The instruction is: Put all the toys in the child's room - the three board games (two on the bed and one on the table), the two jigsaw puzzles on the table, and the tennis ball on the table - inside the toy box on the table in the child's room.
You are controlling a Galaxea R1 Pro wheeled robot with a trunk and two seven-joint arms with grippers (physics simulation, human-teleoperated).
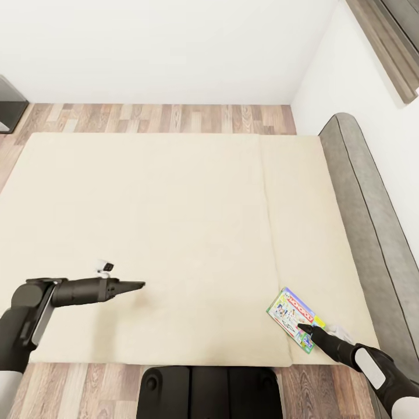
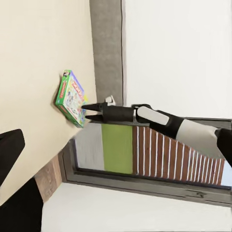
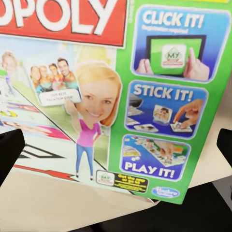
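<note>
One board game, a flat white, green and blue Monopoly box, lies on the bed near its front right corner, by the headboard. My right gripper is open with its tips over the box's lid; the right wrist view has the box lid close up between the spread fingers. The left wrist view looks across the mattress at the box and the right gripper. My left gripper hovers open over the bed's front left, holding nothing. The toy box, table, jigsaw puzzles and tennis ball are out of view.
The grey headboard runs along the bed's right side under a window. Wood-plank floor lies beyond the bed, before a white wall. A dark object stands at the far left. My base is against the bed's near edge.
</note>
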